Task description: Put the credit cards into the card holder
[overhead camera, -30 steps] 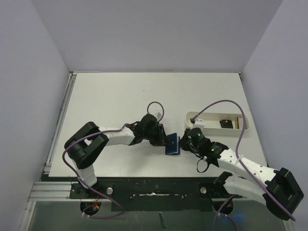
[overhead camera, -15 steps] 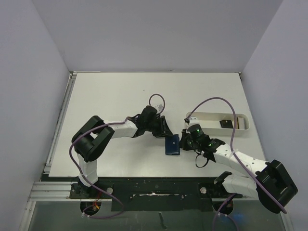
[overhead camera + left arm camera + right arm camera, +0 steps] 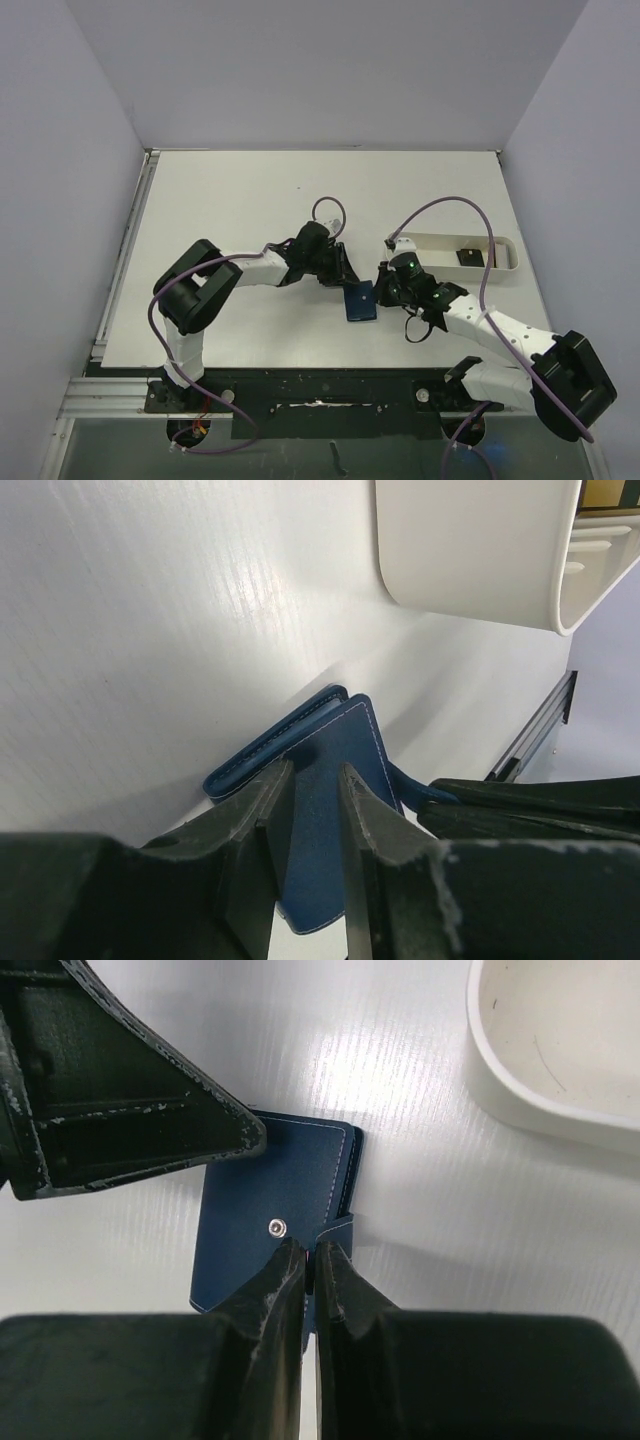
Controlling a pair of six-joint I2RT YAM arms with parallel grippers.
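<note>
- My right gripper point(image 3: 308, 1250) has its jaws drawn almost together, nipping the edge of the small strap tab on the card holder point(image 3: 290, 1180), just beside the metal snap point(image 3: 277, 1226).
- My left gripper point(image 3: 312, 770) shows a slim gap between its fingers point(image 3: 268, 815), with blue leather visible through it. I cannot tell whether they are pinching anything.
- In the right wrist view, one left finger point(image 3: 150, 1110) has its tip on the far left corner of the card holder.
- The card holder lies folded and flat on the white table point(image 3: 420, 1210), between my two grippers and near the front edge in the top view.
- The white tray point(image 3: 520, 1110) sits just beyond the card holder on the right, not touching it.
- One dark credit card point(image 3: 468, 256) lies inside the tray, well apart from the card holder.
</note>
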